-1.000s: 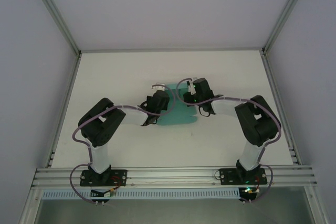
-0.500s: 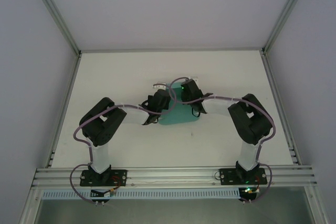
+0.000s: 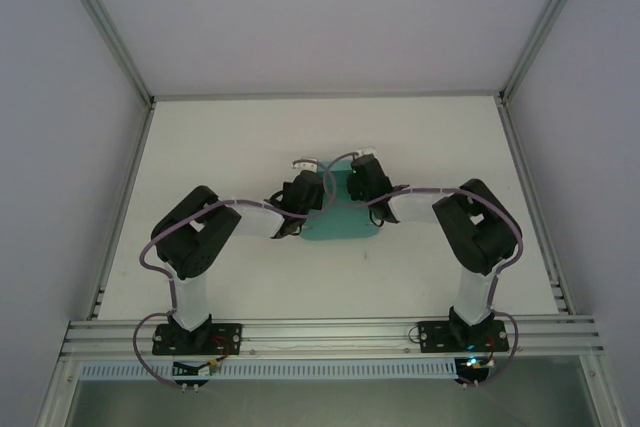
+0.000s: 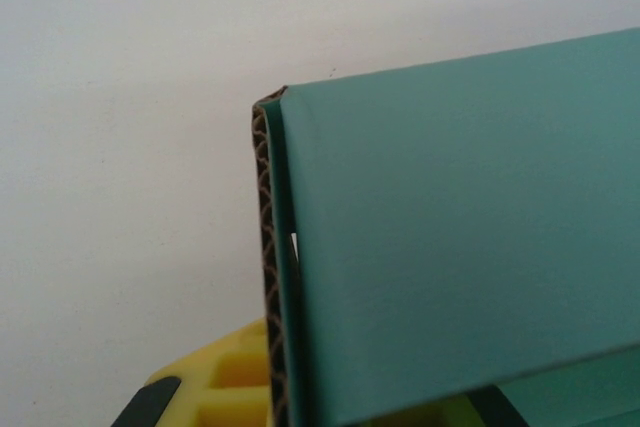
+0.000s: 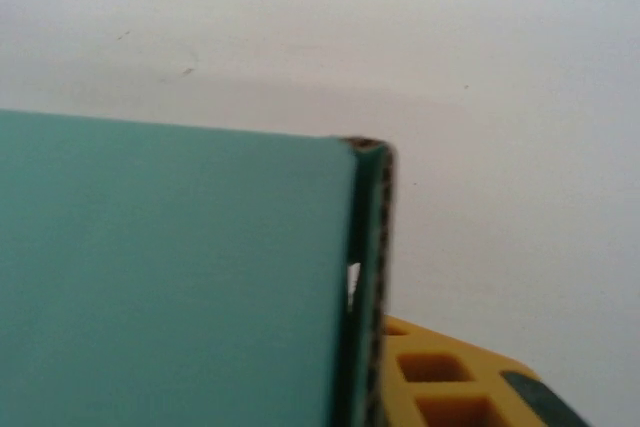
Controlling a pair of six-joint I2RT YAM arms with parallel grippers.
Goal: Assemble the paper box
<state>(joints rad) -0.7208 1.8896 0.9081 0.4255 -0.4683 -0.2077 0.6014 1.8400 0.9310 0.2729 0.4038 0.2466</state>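
the left gripper (image 3: pixel 305 167) stays where it was, near the middle of the table (image 3: pixel 200 147), its jaws pressed together on the paper box (image 3: pixel 345 225) — in its wrist view the left wall (image 4: pixel 450 247), doubled teal card with a corrugated edge, stands up just over a yellow finger (image 4: pixel 225 382). the box lies mid-table between the two grippers, and less of it shows from above than a second ago: the wide teal patch is now a strip on the side of the wrists toward the near edge. the right gripper (image 3: pixel 364 159) has swung in leftward, its fingers hardly shifting, and its wrist view has the right wall (image 5: pixel 170 277) upright beside a yellow lattice finger (image 5: pixel 440 377); whether those jaws pinch the card i cannot tell. my reading — the side walls are being raised and drawn inward, so the box is taking shape, though nothing shows it locked yet.
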